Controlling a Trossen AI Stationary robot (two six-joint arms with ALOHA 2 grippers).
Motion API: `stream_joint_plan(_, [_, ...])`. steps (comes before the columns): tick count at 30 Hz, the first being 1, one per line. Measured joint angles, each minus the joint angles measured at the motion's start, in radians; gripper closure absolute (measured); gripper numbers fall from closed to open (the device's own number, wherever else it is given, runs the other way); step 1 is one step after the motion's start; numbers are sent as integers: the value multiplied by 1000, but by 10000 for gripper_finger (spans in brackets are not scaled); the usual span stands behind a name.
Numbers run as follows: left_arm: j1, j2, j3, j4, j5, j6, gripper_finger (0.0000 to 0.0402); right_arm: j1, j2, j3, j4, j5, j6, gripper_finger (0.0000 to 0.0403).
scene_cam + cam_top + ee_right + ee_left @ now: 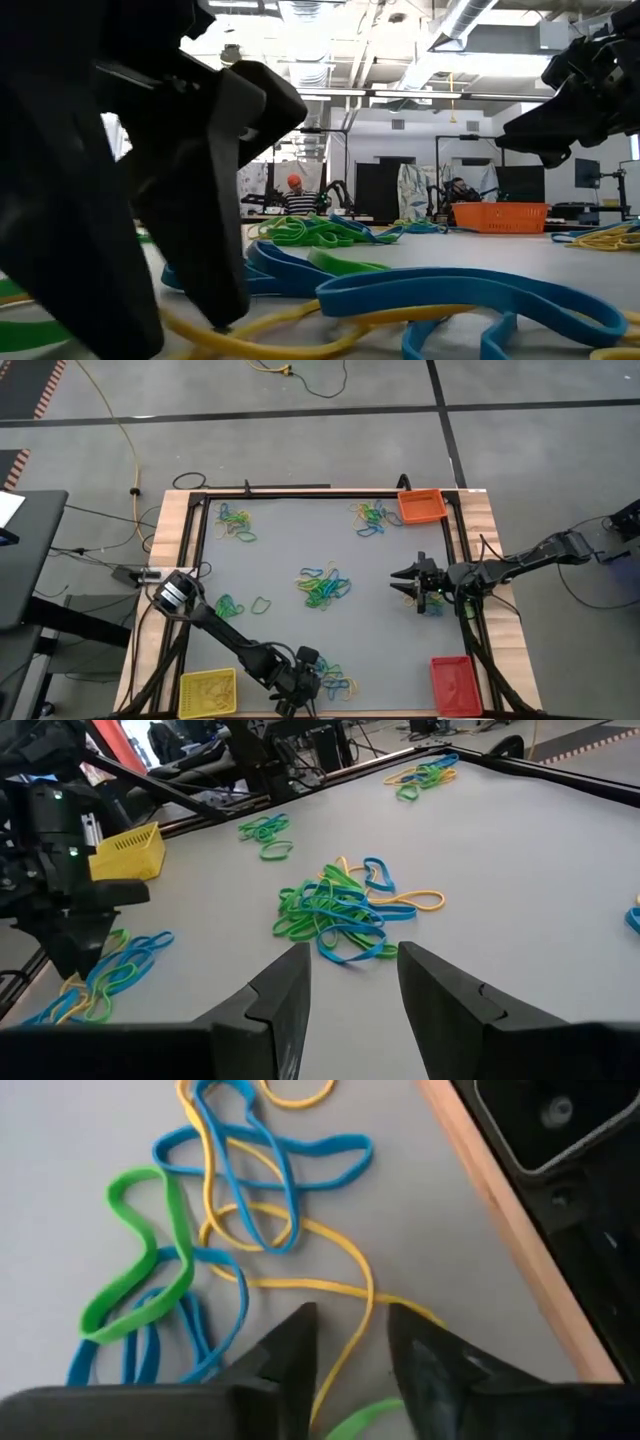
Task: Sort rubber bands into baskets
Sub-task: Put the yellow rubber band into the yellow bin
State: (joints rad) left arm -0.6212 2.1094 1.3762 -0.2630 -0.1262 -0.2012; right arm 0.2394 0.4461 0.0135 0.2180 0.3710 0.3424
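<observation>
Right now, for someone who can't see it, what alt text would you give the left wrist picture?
Two dark fingers of the left gripper straddle a thin yellow rubber band lying on the grey table. Just past it lies a loose tangle of blue, green and yellow rubber bands, and the table's wooden edge runs along one side.

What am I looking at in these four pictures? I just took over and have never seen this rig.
Two robot arms work at a grey table. One picture looks straight down, one sits at table level, and one rides on each wrist. Piles of yellow, green and blue rubber bands lie scattered. Three baskets sit at the edges: yellow basket, orange basket, red basket. The left hand is low over the pile by the yellow basket, its fingers either side of a yellow band; a firm grip does not show. The right hand hangs open above the table's right side, holding nothing, facing the middle pile.
</observation>
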Motion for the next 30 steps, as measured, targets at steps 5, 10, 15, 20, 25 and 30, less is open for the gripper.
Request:
stream_joint_plan(5, [1,2,0,-19,14,14,386,0,0,0,0,2,0,223])
stream_joint_plan(10, [-3,-23,1,-71,-40,47,401,0,0,0,1,2,0,223])
stream_joint_plan(15, [-4,-105,74,-216,-174,76,401,0,0,0,2,2,-3,223])
stream_joint_plan(20, [-27,-182,172,-403,-313,85,401,0,0,0,1,2,-3,223])
stream_joint_plan(25, [-61,-253,280,-604,-387,2,401,0,0,0,0,2,-3,223])
stream_joint_plan(30, [-104,-289,367,-782,-388,-110,402,0,0,0,0,2,-3,223])
